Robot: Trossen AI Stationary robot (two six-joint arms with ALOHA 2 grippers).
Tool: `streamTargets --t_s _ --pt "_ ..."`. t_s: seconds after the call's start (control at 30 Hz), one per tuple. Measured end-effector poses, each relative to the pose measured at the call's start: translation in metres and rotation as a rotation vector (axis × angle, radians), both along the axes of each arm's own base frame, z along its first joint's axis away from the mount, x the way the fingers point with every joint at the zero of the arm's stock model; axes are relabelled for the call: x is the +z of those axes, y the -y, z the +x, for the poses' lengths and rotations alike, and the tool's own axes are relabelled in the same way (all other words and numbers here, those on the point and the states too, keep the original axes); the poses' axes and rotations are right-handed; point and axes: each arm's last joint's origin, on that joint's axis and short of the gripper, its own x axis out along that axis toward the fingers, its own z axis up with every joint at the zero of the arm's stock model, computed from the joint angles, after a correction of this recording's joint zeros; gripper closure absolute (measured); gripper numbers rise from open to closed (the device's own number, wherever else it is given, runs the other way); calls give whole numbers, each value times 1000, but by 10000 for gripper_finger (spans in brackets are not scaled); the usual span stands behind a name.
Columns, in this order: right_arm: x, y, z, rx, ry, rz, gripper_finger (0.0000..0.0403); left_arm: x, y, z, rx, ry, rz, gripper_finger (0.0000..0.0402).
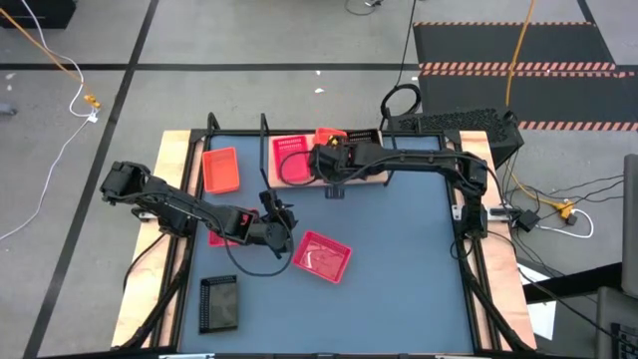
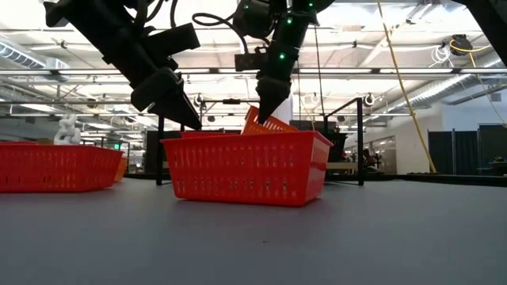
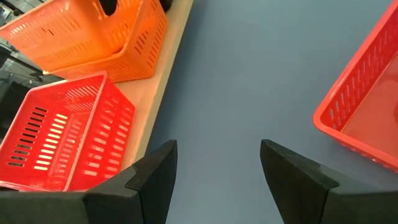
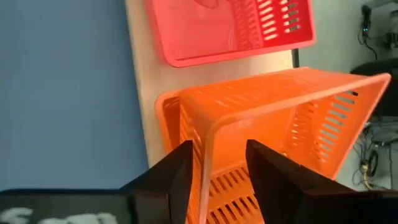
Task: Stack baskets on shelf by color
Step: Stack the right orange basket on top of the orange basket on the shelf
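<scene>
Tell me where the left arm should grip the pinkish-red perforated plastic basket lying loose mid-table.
Grip the pinkish-red perforated plastic basket by its thin upright rim wall on the end facing the left gripper, coming from above with one finger inside and one outside. It sits upright, open side up, skewed on the blue tabletop, so that rim is bare. The jaws are open.

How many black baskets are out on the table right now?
1: the black basket lies alone near the table's left edge. Others may be hidden from view.

Open blue tabletop [image 1: 399, 249] right of the pinkish-red basket [image 1: 321, 257].
</scene>
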Motion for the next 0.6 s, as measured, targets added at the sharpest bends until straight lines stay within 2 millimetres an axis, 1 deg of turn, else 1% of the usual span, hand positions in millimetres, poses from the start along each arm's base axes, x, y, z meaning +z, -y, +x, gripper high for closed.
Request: streamTargets --t_s 0.1,0.4,0.47,0.6 --pt "0 -3 1 19 0 15 280 0 0 0 -1 0 1 170" --pt "-1 -4 -1 63 -40 -1 387 0 0 0 -1 -1 1 170" --pt "-1 -4 0 76 -45 -10 396 0 0 0 -1 -1 1 170" --pt "0 -3 0 79 -47 -39 392 0 0 0 -1 -1 1 170"
